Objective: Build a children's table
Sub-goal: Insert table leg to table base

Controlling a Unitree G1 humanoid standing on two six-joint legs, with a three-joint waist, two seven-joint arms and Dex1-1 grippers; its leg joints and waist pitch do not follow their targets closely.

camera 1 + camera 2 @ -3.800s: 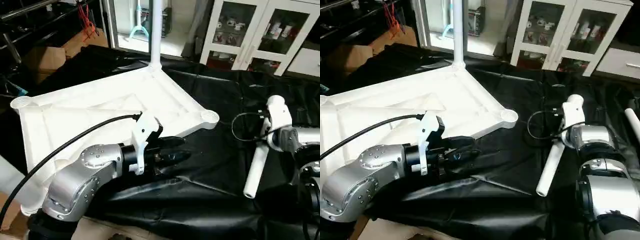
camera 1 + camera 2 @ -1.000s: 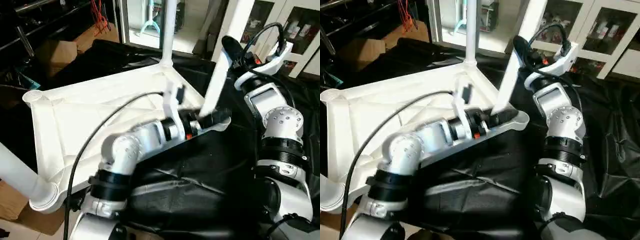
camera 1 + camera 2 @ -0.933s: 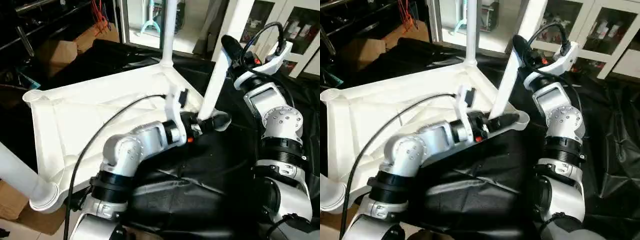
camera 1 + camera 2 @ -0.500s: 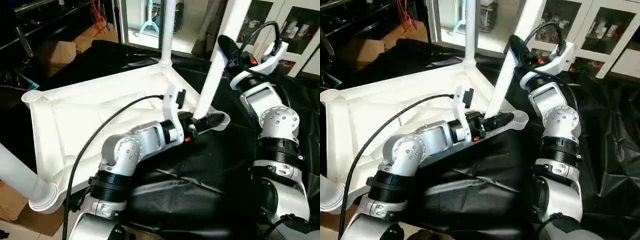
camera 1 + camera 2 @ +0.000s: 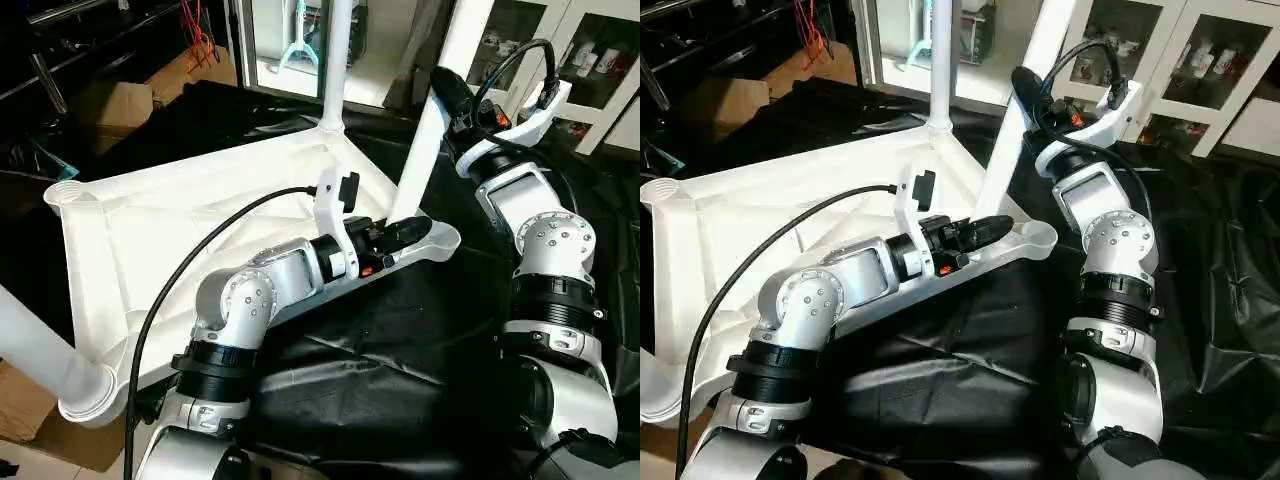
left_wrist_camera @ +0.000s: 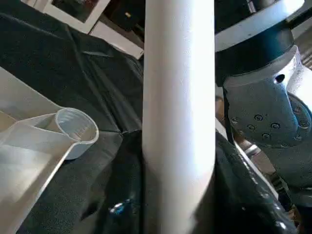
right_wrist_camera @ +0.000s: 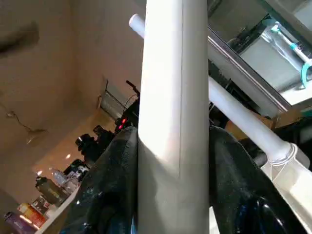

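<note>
White plastic tabletop (image 5: 190, 215) upside-down, both claws (image 5: 408, 232) (image 5: 447, 98) clamping tapered leg (image 5: 425, 125)

Top of the held leg (image 5: 432, 130) beyond the frame, foot perhaps behind the left gripper (image 5: 405, 232)

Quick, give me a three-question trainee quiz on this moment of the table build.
1. True or false: the tilted long white tubular leg is seated in the round corner socket of the white plastic tabletop.
2. What grips that leg? A: left end effector only. B: right end effector only. C: both.
3. How many other legs stand in sockets?

Key: 1 false, the socket beside it is empty. 2 C. 3 two: the far-corner leg and the near-left leg.
</note>
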